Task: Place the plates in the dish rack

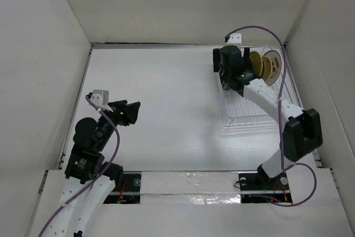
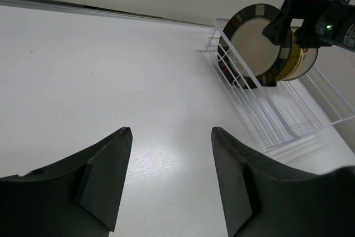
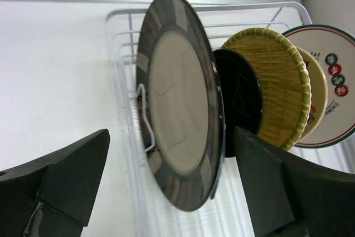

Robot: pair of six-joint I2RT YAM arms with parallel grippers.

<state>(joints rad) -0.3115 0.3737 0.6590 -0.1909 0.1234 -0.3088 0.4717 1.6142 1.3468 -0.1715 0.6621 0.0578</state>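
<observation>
Several plates stand upright in the rack, far right. Right gripper has jaws apart either side of the dark-rimmed plate; left gripper has jaws apart above the table.

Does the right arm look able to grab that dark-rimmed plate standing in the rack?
Probably yes. The right claw is open, and the dark-rimmed plate stands upright straight ahead between its fingers, foremost in the dish rack, with nothing in front of it.
</observation>
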